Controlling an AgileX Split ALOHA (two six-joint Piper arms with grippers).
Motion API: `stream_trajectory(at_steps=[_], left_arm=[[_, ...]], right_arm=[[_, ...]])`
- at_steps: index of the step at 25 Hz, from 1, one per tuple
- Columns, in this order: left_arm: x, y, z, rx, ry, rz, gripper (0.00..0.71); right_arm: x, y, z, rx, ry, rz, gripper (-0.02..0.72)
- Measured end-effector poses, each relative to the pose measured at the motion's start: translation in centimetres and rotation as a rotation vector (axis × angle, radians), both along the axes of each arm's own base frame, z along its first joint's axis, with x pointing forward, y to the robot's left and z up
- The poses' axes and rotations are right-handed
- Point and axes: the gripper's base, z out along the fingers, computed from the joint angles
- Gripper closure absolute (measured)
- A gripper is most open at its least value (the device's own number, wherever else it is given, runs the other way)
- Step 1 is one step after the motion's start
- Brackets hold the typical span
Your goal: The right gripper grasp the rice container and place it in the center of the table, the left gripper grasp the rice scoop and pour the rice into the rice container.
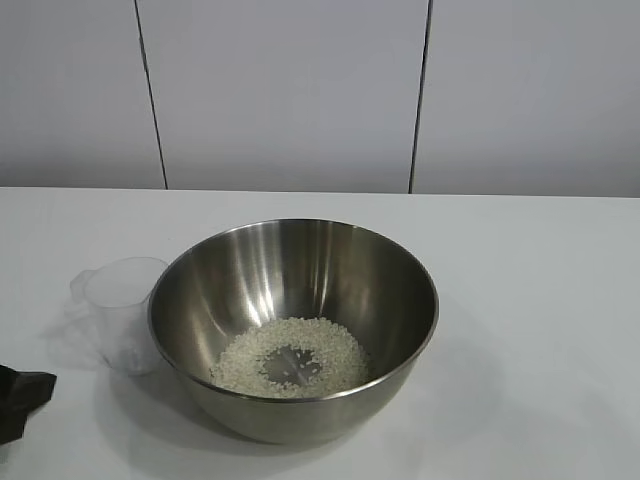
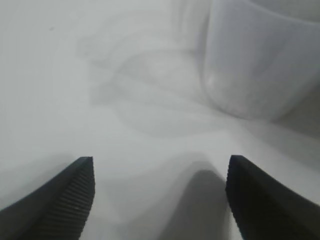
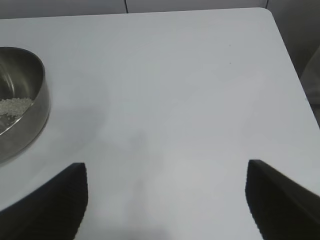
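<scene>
On the plain white worktop [image 1: 540,300], near its middle, sits the large shiny stainless-steel rice container [image 1: 293,328], with a ring of small white uncooked rice [image 1: 290,358] grains lying in its bottom. Just beside it, touching or nearly touching its outer wall, the small translucent clear plastic rice scoop [image 1: 125,310] stands upright and looks empty. The black two-fingered left end effector [image 2: 160,192] is spread wide with nothing between its prongs; the scoop stands free just ahead of it in the left wrist view, and only a dark corner of that arm shows at the exterior view's lower edge. The black right end effector [image 3: 167,195] hangs well clear of the bowl, spread wide over bare worktop and holding nothing.

The pouring looks finished, so the remaining risk is mostly in pulling away. The light scoop would tip or skid if a prong clipped it, and being so close to the bowl, it could knock against the steel wall.
</scene>
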Motion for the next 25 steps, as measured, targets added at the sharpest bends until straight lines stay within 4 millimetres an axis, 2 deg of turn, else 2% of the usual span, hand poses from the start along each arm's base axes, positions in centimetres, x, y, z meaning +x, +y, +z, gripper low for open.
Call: stream_trajectory(at_steps=[5,8,11,13,17,20,25], left_arm=[[2.0,-0.4,3.8,0.012,0.066,-0.005,0.17],[3.6,-0.7,7.9,0.022,0.166,0.013,0.17],[4.8,-0.7,13.4,0.059,0.241,0.03,0.17],[4.7,-0.6,16.5,0.078,0.257,0.027,0.17],[2.8,-0.1,21.5,0.017,0.184,0.021,0.17],[0.0,1.3,24.0,-0.03,0.124,0.045,0.17],[-4.8,4.0,26.5,-0.049,0.052,0.154,0.133]], right_arm=[[0.0,0.0,0.0,0.0,0.0,0.0,0.114],[0.0,0.0,0.0,0.0,0.0,0.0,0.114],[0.0,0.0,0.0,0.0,0.0,0.0,0.114],[0.0,0.0,0.0,0.0,0.0,0.0,0.114],[0.0,0.0,0.0,0.0,0.0,0.0,0.114],[0.0,0.0,0.0,0.0,0.0,0.0,0.114],[0.0,0.0,0.0,0.0,0.0,0.0,0.114]])
